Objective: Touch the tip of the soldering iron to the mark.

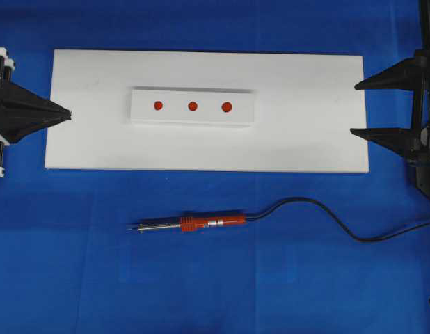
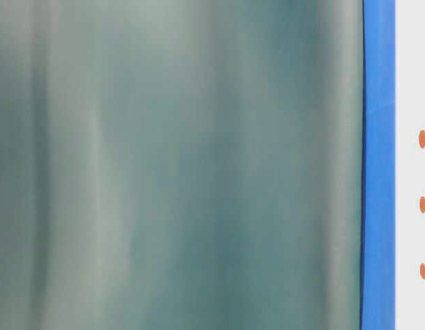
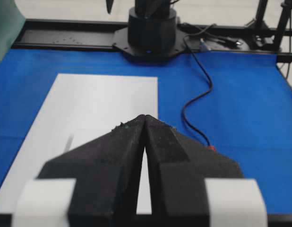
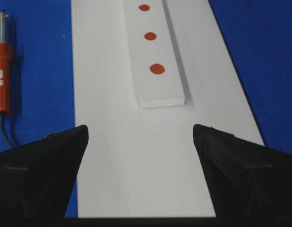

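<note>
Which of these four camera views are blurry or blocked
Table-level view: mostly filled by a blurred grey-green surface. Left wrist view: the shut left end effector hides the block. Overhead and right wrist views: sharp, evenly lit, soldering iron clear.

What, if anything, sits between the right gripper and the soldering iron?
Nothing visible. The right gripper hangs open at the white board's right edge; the soldering iron lies alone on the blue mat, with only its black cord trailing right.
</note>
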`<state>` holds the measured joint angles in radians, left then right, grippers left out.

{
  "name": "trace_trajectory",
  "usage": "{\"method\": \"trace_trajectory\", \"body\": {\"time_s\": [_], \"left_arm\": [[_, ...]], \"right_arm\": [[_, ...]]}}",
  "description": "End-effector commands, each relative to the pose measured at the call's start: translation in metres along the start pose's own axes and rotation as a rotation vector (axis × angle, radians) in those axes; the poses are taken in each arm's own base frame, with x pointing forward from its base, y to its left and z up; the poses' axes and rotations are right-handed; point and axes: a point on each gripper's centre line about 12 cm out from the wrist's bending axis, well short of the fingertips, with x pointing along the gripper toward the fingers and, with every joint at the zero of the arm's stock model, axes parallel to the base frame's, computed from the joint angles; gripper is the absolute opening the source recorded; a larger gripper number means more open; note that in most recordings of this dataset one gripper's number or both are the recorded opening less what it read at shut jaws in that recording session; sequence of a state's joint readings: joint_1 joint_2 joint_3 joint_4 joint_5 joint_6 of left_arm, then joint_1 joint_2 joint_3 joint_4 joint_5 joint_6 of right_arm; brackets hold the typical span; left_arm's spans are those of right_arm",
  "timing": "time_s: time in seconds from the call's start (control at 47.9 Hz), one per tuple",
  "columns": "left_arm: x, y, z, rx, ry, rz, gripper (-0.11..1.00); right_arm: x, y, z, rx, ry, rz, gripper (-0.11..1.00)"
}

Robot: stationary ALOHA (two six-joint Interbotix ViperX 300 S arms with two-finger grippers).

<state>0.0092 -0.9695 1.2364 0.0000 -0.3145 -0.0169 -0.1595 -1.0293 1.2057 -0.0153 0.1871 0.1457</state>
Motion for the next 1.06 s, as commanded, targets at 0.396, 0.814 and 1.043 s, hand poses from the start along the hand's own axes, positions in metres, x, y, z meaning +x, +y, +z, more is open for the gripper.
{"method": "trace_trajectory", "body": {"time_s": [0.396, 0.814, 1.043], "left_arm": [[0.0015, -0.0004, 0.001, 0.0, -0.003, -0.002, 0.0], [0.0012, -0.0004, 0.0, 0.0, -0.001, -0.002, 0.0], [0.0012, -0.0004, 0.0002, 0.003, -0.003, -0.003, 0.0]], "right_arm": [[0.0004, 0.001, 0.005, 0.001, -0.016, 0.004, 0.8], [0.0007, 0.0011, 0.0059, -0.005, -0.024, 0.005, 0.8], [0.0007, 0.001, 0.0057, -0.005, -0.023, 0.004, 0.8]]}}
